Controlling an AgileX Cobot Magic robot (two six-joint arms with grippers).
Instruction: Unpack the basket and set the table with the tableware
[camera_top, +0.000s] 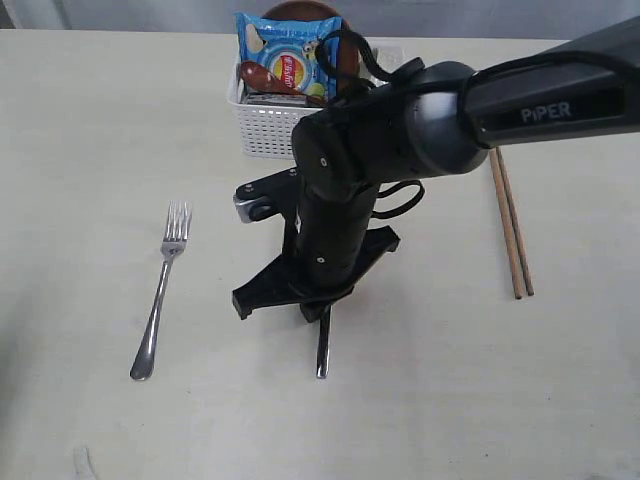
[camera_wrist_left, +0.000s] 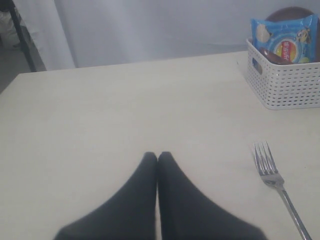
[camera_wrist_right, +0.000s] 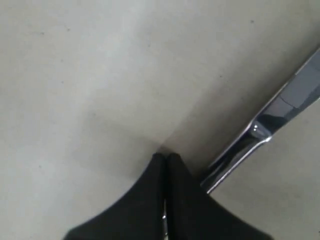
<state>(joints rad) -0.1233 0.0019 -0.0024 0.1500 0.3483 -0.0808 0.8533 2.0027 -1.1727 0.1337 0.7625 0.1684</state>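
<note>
The right gripper (camera_wrist_right: 163, 156) points straight down at the middle of the table (camera_top: 80, 130), its two black fingers pressed together with no gap at the tips. A steel knife (camera_top: 323, 352) runs out from under it toward the table's near edge. In the right wrist view the blade passes against the side of one finger, and whether it is pinched or only touched cannot be told. The right arm (camera_top: 540, 100) reaches in from the right edge and crosses over the middle of the table.

The left gripper (camera_wrist_left: 158, 156) is also fully closed, holding nothing, above bare tabletop on the left side.

The white lattice basket (camera_top: 265, 130) stands at the middle of the far edge, just behind the right arm's wrist. A blue snack packet (camera_top: 290, 55) stands upright in it, a reddish-brown spoon (camera_top: 262, 78) leans across the front of the packet, and a round brown plate (camera_top: 300, 10) shows behind it.

A steel fork (camera_top: 160, 300) lies flat left of the gripper and well apart from it, tines toward the far edge and handle angled toward the near left corner. A pair of brown chopsticks (camera_top: 512, 225) lies side by side toward the right edge, partly under the arm.

Open tabletop stretches along the whole left edge, across the near edge on both sides of the knife, and between the knife and the chopsticks.
</note>
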